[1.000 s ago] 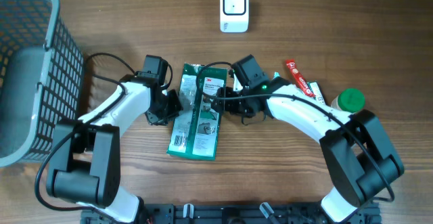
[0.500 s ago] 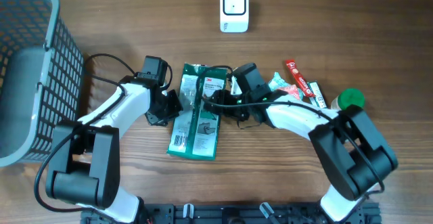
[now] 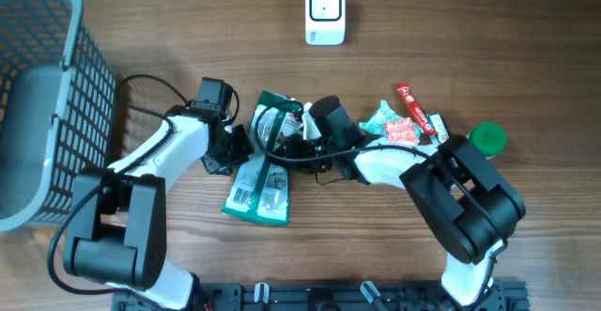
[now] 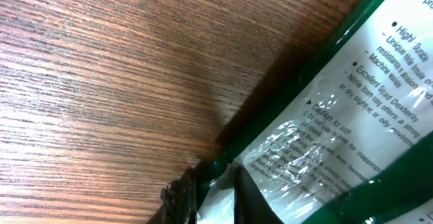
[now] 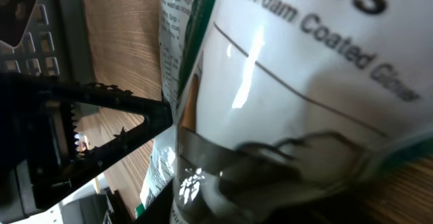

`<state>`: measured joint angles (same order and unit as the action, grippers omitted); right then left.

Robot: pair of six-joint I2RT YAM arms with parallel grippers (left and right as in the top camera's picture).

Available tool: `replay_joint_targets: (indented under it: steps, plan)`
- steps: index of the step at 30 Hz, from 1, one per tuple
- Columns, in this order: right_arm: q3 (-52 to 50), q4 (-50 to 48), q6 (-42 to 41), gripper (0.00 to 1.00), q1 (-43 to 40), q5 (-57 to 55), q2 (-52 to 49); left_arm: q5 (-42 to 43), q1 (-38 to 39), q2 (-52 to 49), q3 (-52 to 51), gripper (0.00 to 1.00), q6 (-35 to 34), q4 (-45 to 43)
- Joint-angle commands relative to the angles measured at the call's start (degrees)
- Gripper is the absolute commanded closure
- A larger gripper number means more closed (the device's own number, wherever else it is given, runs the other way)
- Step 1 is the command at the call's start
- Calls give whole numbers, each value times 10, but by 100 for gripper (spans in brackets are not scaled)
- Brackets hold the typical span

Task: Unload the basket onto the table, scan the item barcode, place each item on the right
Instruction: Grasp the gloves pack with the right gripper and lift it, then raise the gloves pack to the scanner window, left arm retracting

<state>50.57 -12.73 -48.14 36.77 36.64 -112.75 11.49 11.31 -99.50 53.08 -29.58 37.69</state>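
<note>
The item is a green and white glove package [image 3: 258, 181] lying between my two arms, with its upper end bunched up [image 3: 274, 116]. My left gripper [image 3: 238, 147] is shut at the package's left edge. In the left wrist view the film edge [image 4: 318, 116] lies by the jaws of that gripper [image 4: 212, 204]. My right gripper [image 3: 293, 145] is closing on the package's upper right part. The printed front [image 5: 298, 68] fills the right wrist view, and film lies between the jaws of the right gripper [image 5: 257, 204]. The white scanner [image 3: 325, 12] stands at the back centre.
A grey mesh basket [image 3: 42, 85] takes up the left side. To the right of the right arm lie a red packet [image 3: 419, 110], small snack packets [image 3: 388, 123] and a green-capped item [image 3: 487, 139]. Cables loop near the left arm [image 3: 155, 85].
My right gripper has moved left onto the package and is closing on it. The package's upper end has crumpled and its lower end has swung left. The left arm has stayed put.
</note>
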Motion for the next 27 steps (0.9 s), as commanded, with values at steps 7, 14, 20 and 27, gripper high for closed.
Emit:
replay_joint_targets:
  steps: [7, 14, 20, 27]
  plan:
    - [-7, -30, 63, 96, 9, 24, -13, -9, 1, -17, -23, 87, 9, -7]
    - [-7, -72, 108, 96, 6, 89, -13, -56, -25, 31, 19, 85, 18, 3]
    - [-7, -109, 121, 96, -5, 123, -12, -160, -58, 127, 51, 83, 56, -7]
    - [-5, -115, 187, 96, -26, 103, 56, -183, -102, 186, 51, 49, 69, -65]
